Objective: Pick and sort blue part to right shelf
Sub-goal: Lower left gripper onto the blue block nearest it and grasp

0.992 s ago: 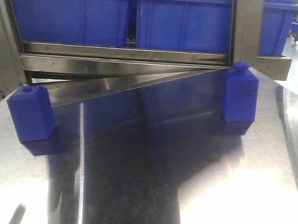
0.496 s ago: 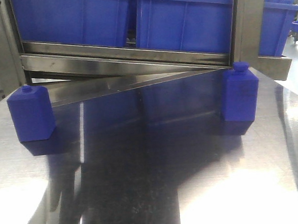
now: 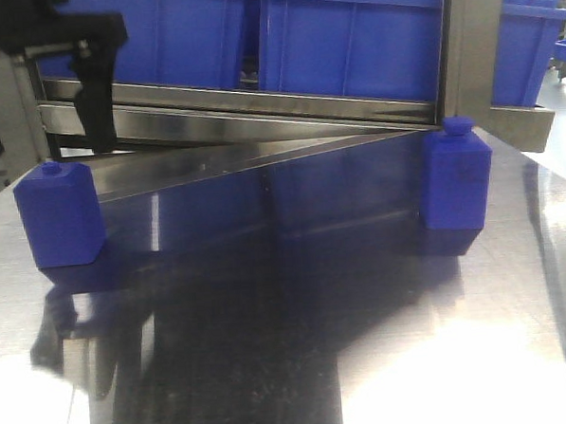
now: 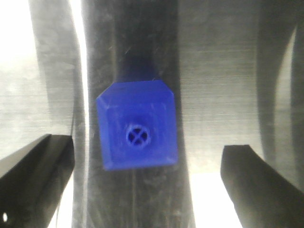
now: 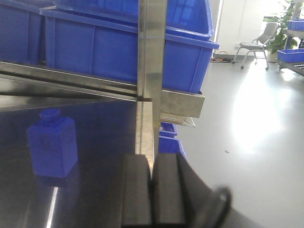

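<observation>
- Approach step: left gripper (image 4: 147, 149) spread wide, empty, hovering over small blue square plastic part (image 4: 137, 126) (cap up), standing before stainless-steel rack (image 3: 239, 105), left end.
- Idle: right gripper (image 5: 152, 190) pinched closed, empty, facing rack's right post.
- Next, likely: lower, straddle part, squeeze.

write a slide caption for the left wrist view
Left gripper open over an upright blue part on the steel tabletop, fingers flanking it.
</observation>
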Controlling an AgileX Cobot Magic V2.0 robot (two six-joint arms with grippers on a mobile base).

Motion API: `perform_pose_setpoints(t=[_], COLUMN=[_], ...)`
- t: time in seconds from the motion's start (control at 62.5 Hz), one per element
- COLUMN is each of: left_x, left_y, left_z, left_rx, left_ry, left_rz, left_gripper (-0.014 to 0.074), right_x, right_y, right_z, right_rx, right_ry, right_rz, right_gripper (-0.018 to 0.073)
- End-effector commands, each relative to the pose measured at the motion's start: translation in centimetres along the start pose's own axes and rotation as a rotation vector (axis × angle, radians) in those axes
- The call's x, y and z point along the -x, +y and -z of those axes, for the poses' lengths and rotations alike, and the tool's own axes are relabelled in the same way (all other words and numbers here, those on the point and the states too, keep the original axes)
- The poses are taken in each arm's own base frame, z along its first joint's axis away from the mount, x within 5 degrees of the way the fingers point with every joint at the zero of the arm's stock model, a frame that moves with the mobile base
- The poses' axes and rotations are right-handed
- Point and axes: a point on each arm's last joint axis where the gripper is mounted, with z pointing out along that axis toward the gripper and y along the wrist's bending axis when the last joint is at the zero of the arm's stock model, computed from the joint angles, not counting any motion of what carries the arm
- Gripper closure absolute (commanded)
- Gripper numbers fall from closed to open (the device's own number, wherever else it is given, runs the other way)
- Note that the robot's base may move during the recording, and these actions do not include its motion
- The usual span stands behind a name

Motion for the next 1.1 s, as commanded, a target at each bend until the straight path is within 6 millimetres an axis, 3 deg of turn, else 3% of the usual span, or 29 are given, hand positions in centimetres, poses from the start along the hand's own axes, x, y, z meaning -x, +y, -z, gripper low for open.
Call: perform_pose_setpoints(t=[0.0, 0.208, 0.384, 0.496, 0.768, 1.088], left_x=[0.6, 1.1, 1.2, 1.2, 1.2, 2.4], left_y=[-0.3, -0.1, -0.2, -0.2, -0.2, -0.6], left_z=[0.6, -2.7, -3.5, -3.5, -3.5, -0.7], left_rx=[-0.009, 0.031, 0.037, 0.037, 0.037, 0.021], left_ry=[-0.039, 0.054, 0.074, 0.073, 0.072, 0.031], left_rz=[0.007, 0.014, 0.015, 0.015, 0.015, 0.007], left_gripper=[-0.0063, -0.0063, -0.0061, -0.0002, 0.0256, 0.0275], right_x=[1.7, 1.7, 1.7, 1.7, 1.7, 1.7], right_y=[0.0, 0.0, 0.0, 0.0, 0.0, 0.0], right_z=[0.3, 0.3, 0.3, 0.3, 0.3, 0.3], right_rx=[-0.002, -0.002, -0.002, -0.002, -0.002, -0.002], right_ry=[-0.135, -0.135, -0.135, -0.135, -0.135, -0.135], right_rz=[0.005, 0.005, 0.005, 0.005, 0.005, 0.005], right_gripper=[0.0522, 0.0522, 0.0522, 0.0522, 0.0522, 0.0522])
